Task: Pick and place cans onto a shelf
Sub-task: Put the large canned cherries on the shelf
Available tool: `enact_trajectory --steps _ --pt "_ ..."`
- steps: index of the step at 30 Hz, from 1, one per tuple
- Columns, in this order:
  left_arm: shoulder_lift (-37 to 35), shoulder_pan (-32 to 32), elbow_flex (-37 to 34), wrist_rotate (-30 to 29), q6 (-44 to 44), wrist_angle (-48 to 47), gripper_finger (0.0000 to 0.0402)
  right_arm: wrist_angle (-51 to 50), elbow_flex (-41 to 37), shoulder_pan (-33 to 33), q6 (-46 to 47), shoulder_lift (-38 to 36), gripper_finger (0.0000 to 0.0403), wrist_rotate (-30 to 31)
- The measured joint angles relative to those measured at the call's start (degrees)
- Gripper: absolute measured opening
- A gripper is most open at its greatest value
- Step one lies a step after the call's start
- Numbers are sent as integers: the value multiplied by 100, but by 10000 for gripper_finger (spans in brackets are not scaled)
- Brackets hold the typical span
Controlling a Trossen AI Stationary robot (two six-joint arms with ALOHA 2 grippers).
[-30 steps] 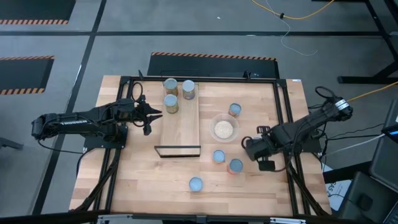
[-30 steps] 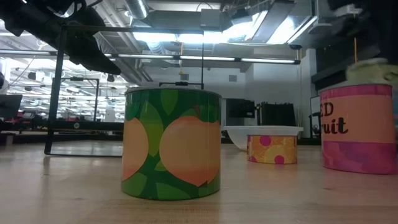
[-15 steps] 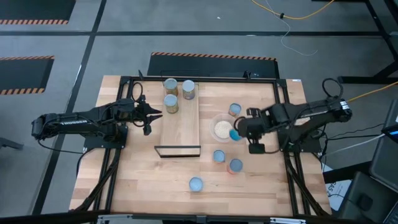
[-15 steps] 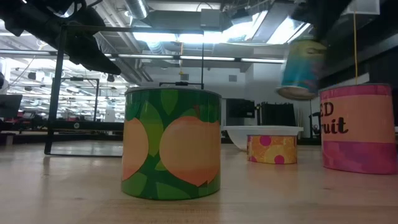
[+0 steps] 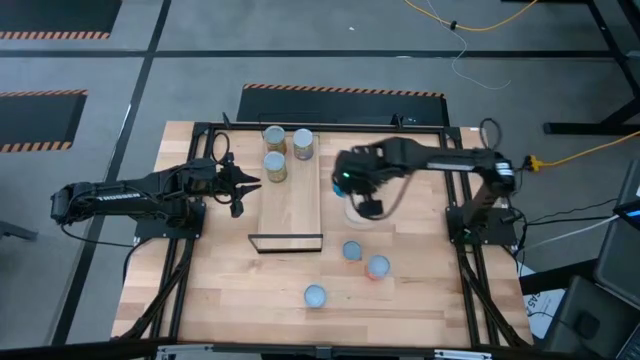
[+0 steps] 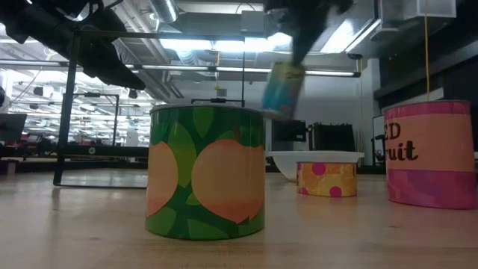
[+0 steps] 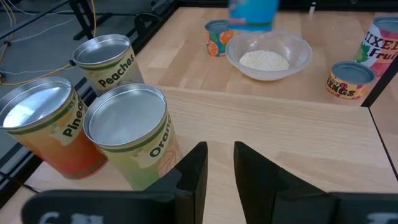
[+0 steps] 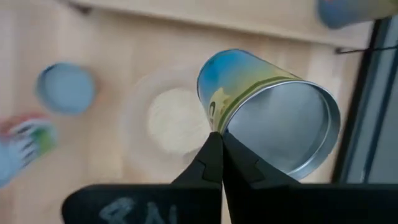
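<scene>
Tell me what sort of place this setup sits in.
Probably a robotics lab or workshop: hazard-striped floor markings, exposed ceiling ducts and strip lights, cables across the grey floor, and two arms at a butcher-block table.

Your two arms are dark, slim, jointed tubes. The left arm [image 5: 120, 196] carries pale lettering along its side. The right arm [image 5: 440, 158] trails a looped black cable, and each ends in two flat black fingers [image 7: 191, 171].
</scene>
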Motion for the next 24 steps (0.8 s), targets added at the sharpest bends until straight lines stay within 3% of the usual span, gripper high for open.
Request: enact_trajectory --steps 14,24 --pt "0 0 0 2 -2 -6 71 -3 2238 -668 -522 2008 0 116" --pt "0 -2 0 2 -2 -72 71 77 2714 -724 -683 2572 0 81"
